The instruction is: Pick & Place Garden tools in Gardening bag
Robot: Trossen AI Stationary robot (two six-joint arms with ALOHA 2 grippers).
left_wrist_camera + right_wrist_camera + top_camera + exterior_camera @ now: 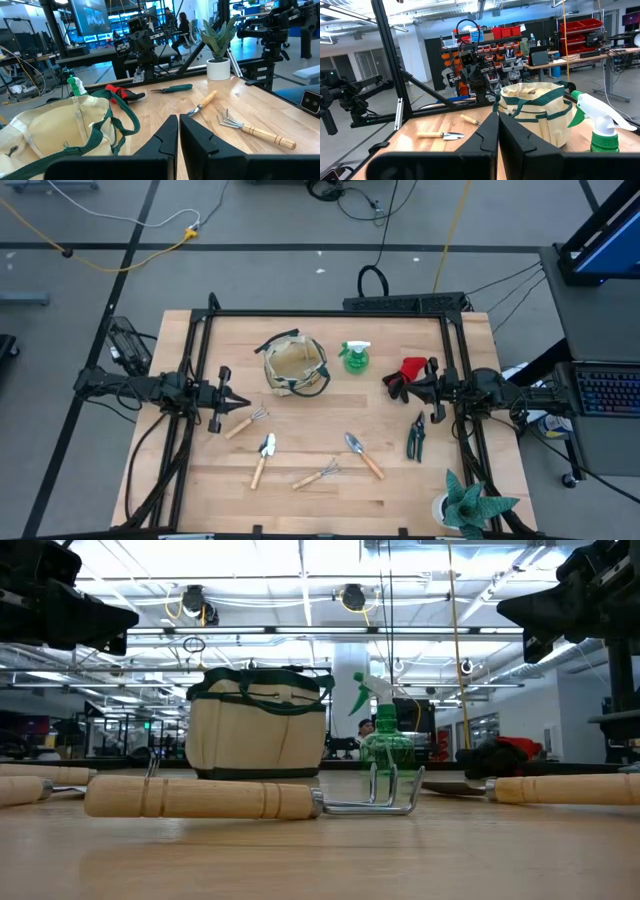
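High view shows me both arms parked at the table's sides with nothing picked yet. My left gripper sits at 9 o'clock with its fingers pressed together and empty; my right gripper sits at 3 o'clock, likewise clenched on nothing, its tip just beside the red glove.

The gardening bag stands at about 12 o'clock from table centre, mouth up. The green spray bottle stands just beside it toward 3 o'clock. A hand rake lies near my left gripper; a trowel, a second hand rake and a second trowel spread along 6 o'clock. The pruning shears lie at 4 o'clock, with the potted plant at the 5 o'clock corner.

I judge this as the start: all tools are out of the bag. The next move calls for opening one set of fingers and descending on the nearest tool, the rake for the left or the glove for the right.

The tools lie well apart, so there is open wood around each handle. The plant crowds the corner near the shears, and the bottle stands close enough to the bag to tip during a drop.
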